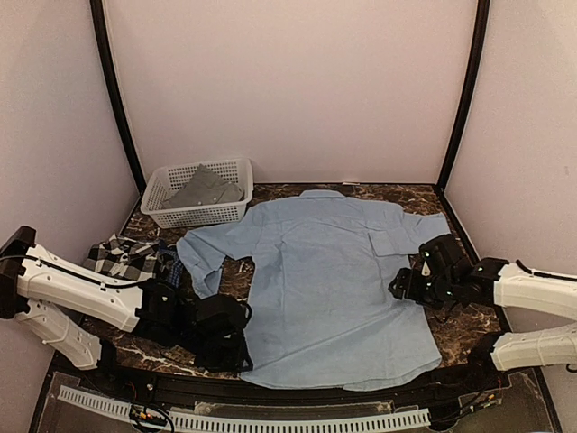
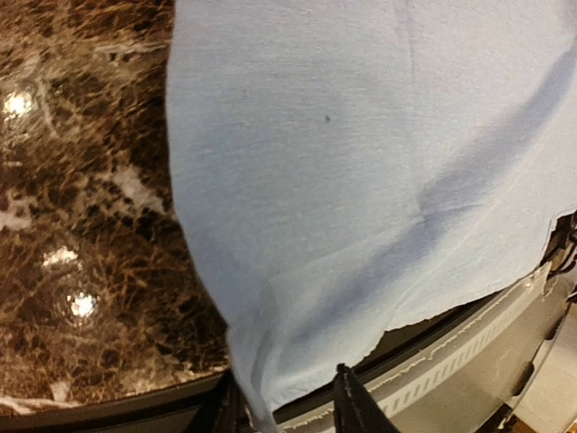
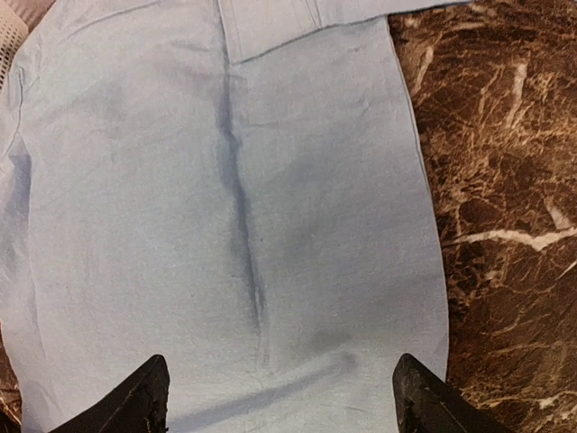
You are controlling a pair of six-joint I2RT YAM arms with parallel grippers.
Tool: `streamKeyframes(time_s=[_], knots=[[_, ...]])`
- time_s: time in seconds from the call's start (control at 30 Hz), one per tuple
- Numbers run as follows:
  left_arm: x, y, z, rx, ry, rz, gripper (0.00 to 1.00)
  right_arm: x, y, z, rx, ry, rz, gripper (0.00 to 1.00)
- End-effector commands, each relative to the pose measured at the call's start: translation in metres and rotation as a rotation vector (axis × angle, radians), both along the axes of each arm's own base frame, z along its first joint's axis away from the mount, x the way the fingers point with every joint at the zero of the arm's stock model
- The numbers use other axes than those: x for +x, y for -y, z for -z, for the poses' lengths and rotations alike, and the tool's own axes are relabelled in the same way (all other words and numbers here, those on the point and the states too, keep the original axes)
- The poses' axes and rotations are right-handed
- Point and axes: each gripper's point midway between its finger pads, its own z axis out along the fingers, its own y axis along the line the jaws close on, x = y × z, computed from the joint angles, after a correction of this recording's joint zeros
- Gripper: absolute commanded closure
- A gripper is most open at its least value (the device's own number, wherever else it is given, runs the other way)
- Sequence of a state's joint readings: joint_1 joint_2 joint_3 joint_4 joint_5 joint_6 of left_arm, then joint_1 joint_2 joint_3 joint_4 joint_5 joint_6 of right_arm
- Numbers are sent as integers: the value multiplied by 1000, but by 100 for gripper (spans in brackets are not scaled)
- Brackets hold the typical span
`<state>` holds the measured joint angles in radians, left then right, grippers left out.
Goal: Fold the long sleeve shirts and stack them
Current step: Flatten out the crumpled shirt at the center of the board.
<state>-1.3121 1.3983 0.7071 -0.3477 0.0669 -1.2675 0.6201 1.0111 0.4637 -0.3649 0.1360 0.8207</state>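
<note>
Light blue shirt (image 1: 315, 289) flat on table (image 1: 451, 203), hem draped over near edge; soft, light, limp, probably slides; best pinched at hem corners or shoulders; right gripper (image 3: 281, 388) spread wide above right side; left gripper (image 1: 230, 343) by hem corner, partly open; basket (image 1: 194, 216) far left holds grey shirt (image 1: 206, 189).

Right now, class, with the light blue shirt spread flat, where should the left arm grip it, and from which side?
Probably the near-left hem corner of the light blue shirt, approached from the near edge of the table. Most of the shirt lies flat on the marble, but the hem overhangs the edge, so one of the jaws could slip beneath.
</note>
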Motion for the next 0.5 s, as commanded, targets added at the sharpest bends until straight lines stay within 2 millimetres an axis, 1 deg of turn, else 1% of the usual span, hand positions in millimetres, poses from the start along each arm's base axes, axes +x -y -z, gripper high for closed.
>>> streamKeyframes(time_s=[0.0,0.03,0.07,0.13,0.17,0.2,0.23,0.27,0.3,0.33,0.37,0.4,0.43,0.47], knots=[[10,-5,-33,1,74,-9,60,12,11,-27,-60,76,40,17],[15,-10,-36,22,105,-20,58,17,12,-33,-76,96,38,17],[20,-6,-49,2,131,-18,54,21,13,-39,-94,113,39,17],[30,-6,-64,1,180,-22,49,32,11,-53,-117,160,29,17],[38,-4,-73,-8,201,-33,49,39,9,-60,-127,184,26,17],[42,-2,-78,-15,221,-20,47,45,8,-66,-140,203,18,17],[53,0,-84,-23,245,-21,46,52,5,-71,-150,219,8,17],[59,3,-87,-39,255,-24,45,58,2,-75,-159,231,-4,17],[74,3,-91,-43,274,-34,45,64,0,-77,-170,237,-11,17],[84,8,-96,-65,293,-36,45,70,-2,-79,-178,241,-16,17],[102,7,-98,-62,314,-48,45,76,-3,-80,-181,244,-19,18],[114,11,-103,-84,332,-57,45,82,-5,-81,-181,243,-17,19],[136,10,-103,-78,353,-69,45,88,-7,-81,-177,243,-21,20],[148,16,-107,-105,366,-72,45,93,-8,-81,-169,246,-22,22]])
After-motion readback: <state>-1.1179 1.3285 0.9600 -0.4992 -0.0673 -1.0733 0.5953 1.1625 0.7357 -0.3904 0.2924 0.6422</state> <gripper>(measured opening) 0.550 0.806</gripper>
